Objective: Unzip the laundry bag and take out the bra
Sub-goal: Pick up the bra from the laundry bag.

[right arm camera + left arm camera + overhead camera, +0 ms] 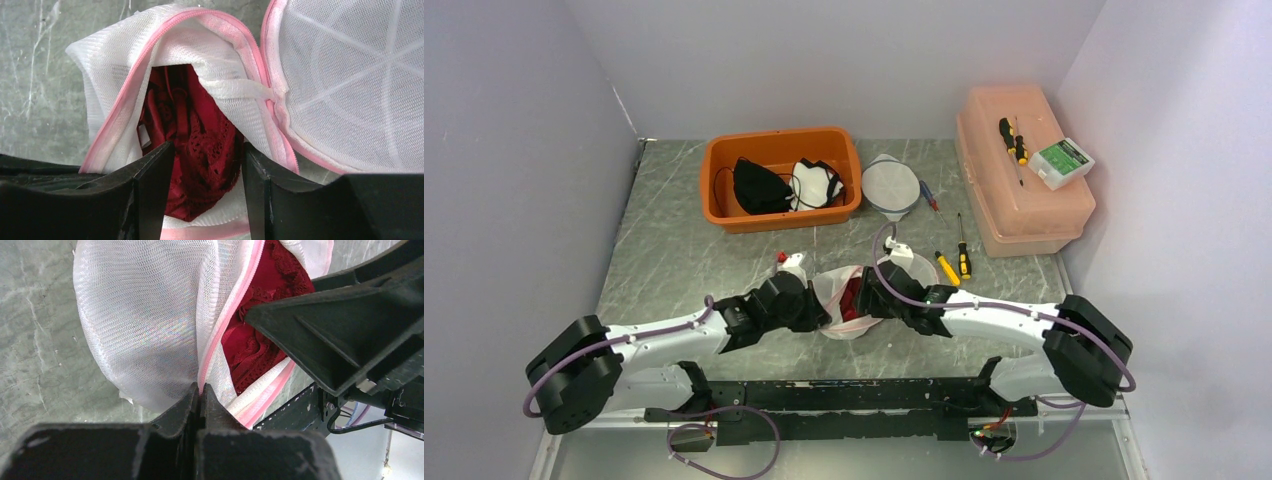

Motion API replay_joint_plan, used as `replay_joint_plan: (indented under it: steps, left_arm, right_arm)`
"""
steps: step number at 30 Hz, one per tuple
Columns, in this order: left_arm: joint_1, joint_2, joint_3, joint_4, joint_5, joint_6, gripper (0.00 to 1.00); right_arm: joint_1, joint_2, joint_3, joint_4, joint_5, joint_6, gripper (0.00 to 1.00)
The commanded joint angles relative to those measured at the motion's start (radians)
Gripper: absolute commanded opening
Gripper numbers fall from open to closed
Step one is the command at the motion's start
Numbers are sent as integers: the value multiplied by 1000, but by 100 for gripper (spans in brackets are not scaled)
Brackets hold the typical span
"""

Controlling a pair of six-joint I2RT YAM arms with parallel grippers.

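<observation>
Bra (200, 165) is soft, light lace, so grab its bunched middle. Your right gripper (207, 150) straddles it, fingers apart; left gripper (200, 395) is clamped on the laundry bag (140, 330) at 8 o'clock.

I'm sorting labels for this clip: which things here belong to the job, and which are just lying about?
Job: laundry bag, red bra, left gripper, right gripper.
Lying about: orange bin, pink box, screwdrivers, round mesh pouch.

The bra (200, 145) was mostly hidden
The laundry bag (125, 65) covered most of it, the right claw (206, 155) blocked its lower edges, and the label of the white box (1061, 162) was too small to read.
</observation>
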Motion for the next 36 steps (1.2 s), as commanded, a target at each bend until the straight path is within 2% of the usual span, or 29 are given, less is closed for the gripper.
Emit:
replay_joint_plan:
  steps: [1,4,9,14,18,22,25,30,36]
  left_arm:
    - [-8,-29,-5,-1,-21,-4,3]
    - [-9,-31,-11,-1,-21,-6,3]
    - [-8,-36,-11,-7,-20,-6,3]
    - [-10,-55,-8,-28,-36,-9,3]
    - [-10,-75,11,-93,-79,-20,3]
    - [-9,-116,49,-187,-163,-33,3]
    - [-9,-144,92,-256,-229,-21,3]
    - [-8,-136,181,-300,-268,18,3]
    - [-6,-56,272,-318,-279,53,3]
  right_arm:
    - [-10,31,41,68,-1,13,55]
    - [-13,54,51,79,-4,4,47]
    - [-13,75,64,87,-5,-19,23]
    - [-12,31,49,82,15,-58,0]
    - [-11,-55,10,101,0,-136,0]
    - [-8,-165,-62,202,-149,-332,0]
    - [1,-206,-73,185,-234,-432,0]
    - [37,-215,-48,105,-213,-527,0]
    - [115,-222,-12,65,-113,-583,0]
